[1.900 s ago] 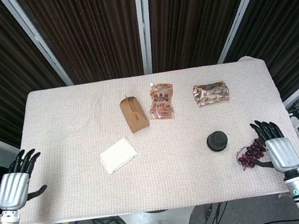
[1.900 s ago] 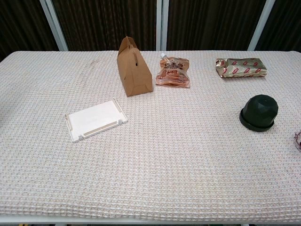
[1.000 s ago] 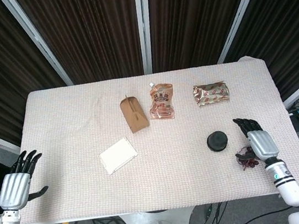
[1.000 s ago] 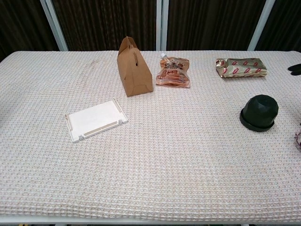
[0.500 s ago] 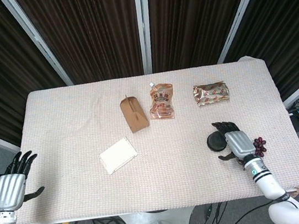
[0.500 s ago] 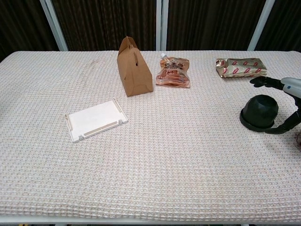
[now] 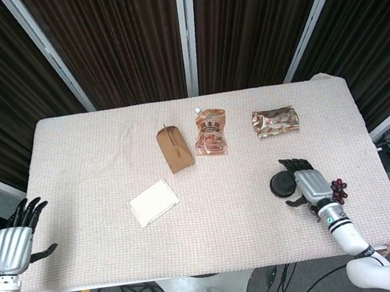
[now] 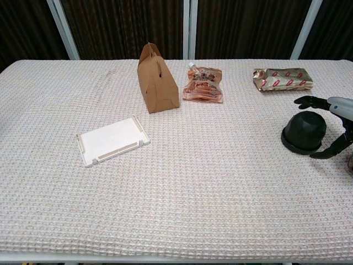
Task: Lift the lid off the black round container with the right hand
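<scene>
Black round container (image 7: 282, 184) sits near the right end of the table (image 7: 96, 167) in the head view, lid on, and my right hand (image 7: 309, 185) hangs just beside it on the outer side, fingers spread and holding nothing. My fingertips reach past its far edge, my thumb points in at its near edge, and I cannot tell whether either touches. Behind my palm lie dark red beads or berries (image 7: 338, 186); I judge that if I draw back carelessly my wrist could drag them off the edge. My left hand (image 7: 14, 245) hangs open off the left end, well apart from everything.

From the chest view, the container (image 8: 304, 131) shows a domed lid (image 8: 305, 126) over a wider base rim. My right hand (image 8: 335, 122) is partly cut off by the frame: fingers (image 8: 309, 100) reach over behind the dome, thumb (image 8: 330, 149) low by the rim, with a gap to the dome as far as I can see. The dome looks smooth and rounded, so I expect my fingers could slide up it when they close. If my thumb catches the base rim instead of the lid, I would lift the whole container, or tip it. With no second hand steadying the base, a tight lid could bring the base up too.
</scene>
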`<state>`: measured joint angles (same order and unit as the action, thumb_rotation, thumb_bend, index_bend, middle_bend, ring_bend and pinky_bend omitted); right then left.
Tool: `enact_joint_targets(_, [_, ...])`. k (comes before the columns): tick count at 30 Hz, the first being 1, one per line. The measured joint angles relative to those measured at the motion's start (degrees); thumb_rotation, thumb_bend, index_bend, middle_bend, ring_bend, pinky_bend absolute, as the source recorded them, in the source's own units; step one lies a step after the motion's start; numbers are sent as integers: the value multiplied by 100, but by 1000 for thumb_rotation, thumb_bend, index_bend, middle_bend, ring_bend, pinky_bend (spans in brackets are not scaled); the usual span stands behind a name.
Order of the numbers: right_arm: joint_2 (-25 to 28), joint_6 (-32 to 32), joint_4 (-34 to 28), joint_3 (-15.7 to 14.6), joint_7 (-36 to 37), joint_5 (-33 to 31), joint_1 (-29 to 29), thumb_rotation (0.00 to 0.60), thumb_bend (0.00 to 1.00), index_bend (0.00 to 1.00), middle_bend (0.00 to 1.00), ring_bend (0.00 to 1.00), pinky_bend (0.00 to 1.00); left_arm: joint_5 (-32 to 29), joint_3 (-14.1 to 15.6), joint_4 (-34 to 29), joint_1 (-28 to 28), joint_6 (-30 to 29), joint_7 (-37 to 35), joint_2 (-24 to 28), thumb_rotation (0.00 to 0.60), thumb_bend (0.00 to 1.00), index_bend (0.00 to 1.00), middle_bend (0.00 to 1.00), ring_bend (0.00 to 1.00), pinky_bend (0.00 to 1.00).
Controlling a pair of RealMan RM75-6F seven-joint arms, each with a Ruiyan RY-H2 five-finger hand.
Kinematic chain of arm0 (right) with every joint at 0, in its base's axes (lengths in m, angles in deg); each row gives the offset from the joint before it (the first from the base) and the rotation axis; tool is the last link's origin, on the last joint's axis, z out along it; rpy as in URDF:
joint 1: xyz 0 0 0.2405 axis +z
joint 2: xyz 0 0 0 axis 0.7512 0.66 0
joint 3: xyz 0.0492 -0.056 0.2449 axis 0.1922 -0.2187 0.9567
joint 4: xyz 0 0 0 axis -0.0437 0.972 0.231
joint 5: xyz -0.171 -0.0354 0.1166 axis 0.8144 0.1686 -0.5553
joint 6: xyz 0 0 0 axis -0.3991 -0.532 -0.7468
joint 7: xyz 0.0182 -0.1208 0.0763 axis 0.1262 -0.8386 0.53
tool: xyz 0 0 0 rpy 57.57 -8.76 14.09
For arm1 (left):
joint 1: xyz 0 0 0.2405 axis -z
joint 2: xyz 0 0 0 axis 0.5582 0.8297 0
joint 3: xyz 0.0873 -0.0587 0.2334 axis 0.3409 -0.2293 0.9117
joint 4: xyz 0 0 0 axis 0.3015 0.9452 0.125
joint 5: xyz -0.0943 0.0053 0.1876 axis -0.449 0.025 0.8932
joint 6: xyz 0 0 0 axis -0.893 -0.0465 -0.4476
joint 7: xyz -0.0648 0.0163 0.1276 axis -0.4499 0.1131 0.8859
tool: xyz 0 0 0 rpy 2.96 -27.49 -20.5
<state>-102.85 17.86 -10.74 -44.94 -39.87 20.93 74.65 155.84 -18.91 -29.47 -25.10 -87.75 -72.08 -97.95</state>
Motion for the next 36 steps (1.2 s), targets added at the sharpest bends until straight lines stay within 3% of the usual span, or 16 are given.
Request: enact_joint_targets(36, [-216, 147, 452, -18, 414, 56, 135, 600, 54, 0, 222, 0, 0, -32, 6, 0, -13, 34, 13, 10, 600, 23, 133, 67, 0, 217])
